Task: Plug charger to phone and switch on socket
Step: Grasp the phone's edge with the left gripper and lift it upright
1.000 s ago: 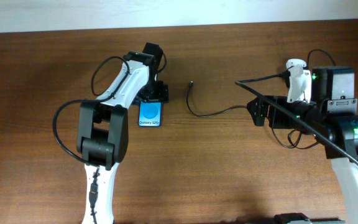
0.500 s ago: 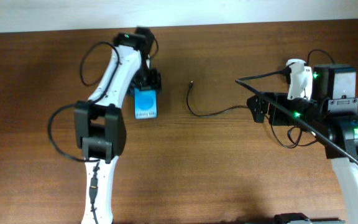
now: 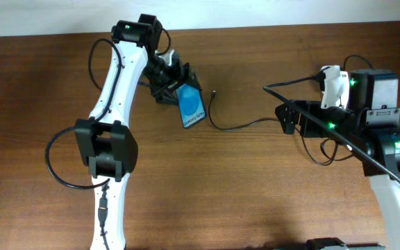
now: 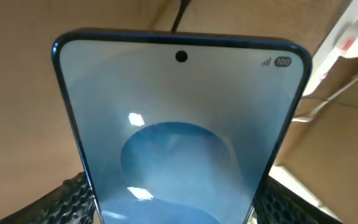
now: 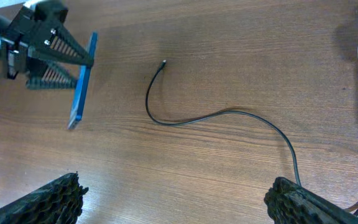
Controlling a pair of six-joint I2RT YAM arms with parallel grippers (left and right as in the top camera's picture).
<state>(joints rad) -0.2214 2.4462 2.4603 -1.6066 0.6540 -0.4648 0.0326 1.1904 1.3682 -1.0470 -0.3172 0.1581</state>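
**Wooden table: phone pinched at the left, cable lying loose**

Brown wood is filling the overhead view, and the table (image 3: 255, 201) is carrying everything but the phone. At the left, our left gripper (image 3: 174, 89) is pinching the phone (image 3: 192, 107) by one end, with its fingers (image 4: 67, 199) pressing on both long edges. The blue screen is tilting up off the wood, and its free end is pointing toward the cable. Just right of it, the charger (image 3: 236, 126) is lying slack on the table. Its connector tip (image 3: 214, 92) is sitting near the phone but apart from it. Further right, our right gripper (image 3: 287, 121) is hovering with its fingers (image 5: 48, 199) spread wide, gripping nothing. At the far right, the socket (image 3: 332, 87) is resting partly under our right arm, and the cable is running toward it.
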